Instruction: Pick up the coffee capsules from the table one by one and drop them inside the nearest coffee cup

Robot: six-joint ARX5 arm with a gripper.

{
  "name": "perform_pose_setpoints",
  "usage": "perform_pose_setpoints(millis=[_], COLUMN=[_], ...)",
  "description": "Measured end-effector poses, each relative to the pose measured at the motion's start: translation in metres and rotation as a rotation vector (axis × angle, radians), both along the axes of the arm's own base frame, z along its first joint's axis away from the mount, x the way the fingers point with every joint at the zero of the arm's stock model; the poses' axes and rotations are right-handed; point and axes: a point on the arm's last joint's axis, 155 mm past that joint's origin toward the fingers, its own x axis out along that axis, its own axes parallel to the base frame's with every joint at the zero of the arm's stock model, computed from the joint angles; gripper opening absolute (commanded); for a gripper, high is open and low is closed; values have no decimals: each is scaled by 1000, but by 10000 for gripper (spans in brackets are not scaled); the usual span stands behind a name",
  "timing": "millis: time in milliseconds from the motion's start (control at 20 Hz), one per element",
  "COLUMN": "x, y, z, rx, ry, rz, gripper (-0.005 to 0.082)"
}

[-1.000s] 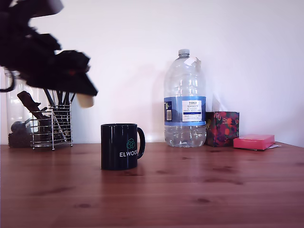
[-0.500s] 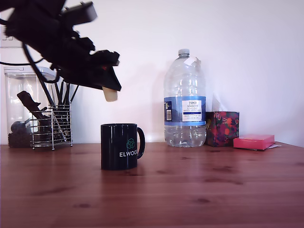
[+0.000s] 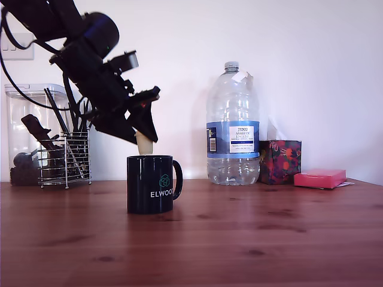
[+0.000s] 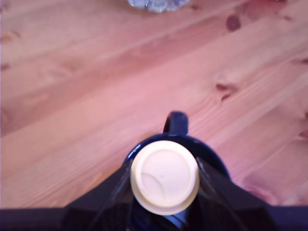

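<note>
A glossy black coffee cup (image 3: 151, 184) with white lettering stands on the reddish-brown table (image 3: 239, 239), its handle toward the exterior view's right. Just above its rim hangs a cream coffee capsule (image 3: 143, 143), held between the black fingers of my gripper (image 3: 142, 139), which is shut on it. In the wrist view the capsule's round flat face (image 4: 165, 177) sits directly over the cup's dark opening (image 4: 211, 159), with a finger (image 4: 108, 190) on either side and the cup's handle (image 4: 176, 123) beyond it.
A large clear water bottle (image 3: 233, 125) stands behind the cup. A patterned box (image 3: 280, 161) and a pink block (image 3: 319, 177) sit at the exterior view's right. At the left stand a wire utensil holder (image 3: 64, 158) and a clear container (image 3: 24, 137).
My gripper has carried the capsule to the exterior view's right and downward, from high at the left to just above the cup's rim.
</note>
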Motion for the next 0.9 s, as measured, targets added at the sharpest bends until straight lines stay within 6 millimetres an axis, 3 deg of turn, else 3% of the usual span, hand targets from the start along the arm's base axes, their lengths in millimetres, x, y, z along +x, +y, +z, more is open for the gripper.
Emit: perform_pose_setpoints(millis=[100, 400, 450, 550, 600, 900], x=[-2, -4, -4, -3, -3, -3], y=[0, -2, -2, -2, -2, -7], z=[-9, -10, -10, -10, -9, -6], rx=[9, 11, 11, 11, 12, 33], ry=[29, 33, 33, 29, 28, 12], rz=[-3, -8, -8, -10, -10, -6], gripper=[253, 276, 349, 636, 716, 724])
